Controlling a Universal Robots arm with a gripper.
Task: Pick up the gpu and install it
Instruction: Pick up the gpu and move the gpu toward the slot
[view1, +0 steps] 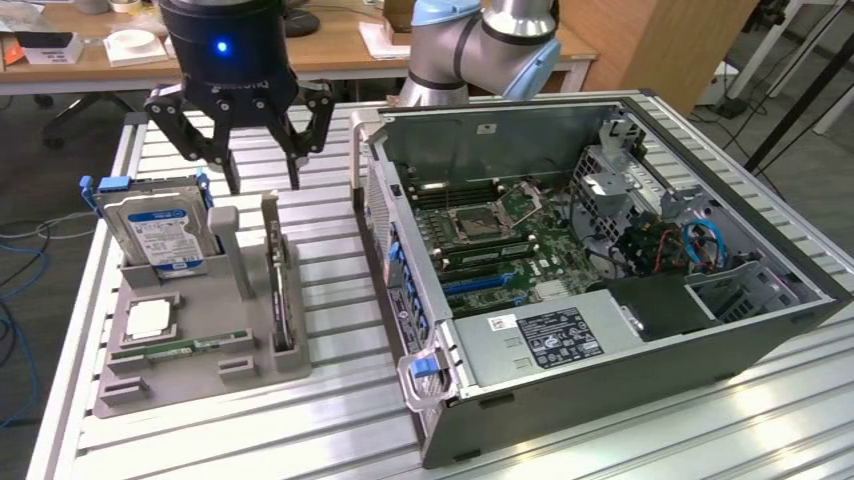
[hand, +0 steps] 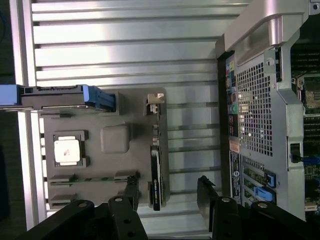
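The gripper (view1: 263, 183) hung with its fingers wide apart and nothing between them, over the far end of the tray (view1: 200, 380). The gpu (view1: 278, 290) stood on edge in a slot along the tray edge nearest the case (view1: 601, 400), untouched.

The exterior view showed the open case's motherboard (view1: 494, 235) and the drive (view1: 158, 232) upright at the tray's far corner. The wrist view looked straight down: the gpu (hand: 156, 175) was a thin dark strip, roughly between the fingers (hand: 133, 190), and lower down. That view also showed the case's perforated rear panel (hand: 255, 115).

The drive carried a blue-and-white label, and a white label (view1: 554, 335) sat on a silver-grey box inside the case; neither could be read. A silver chip (hand: 67, 151) lay flat in the tray.
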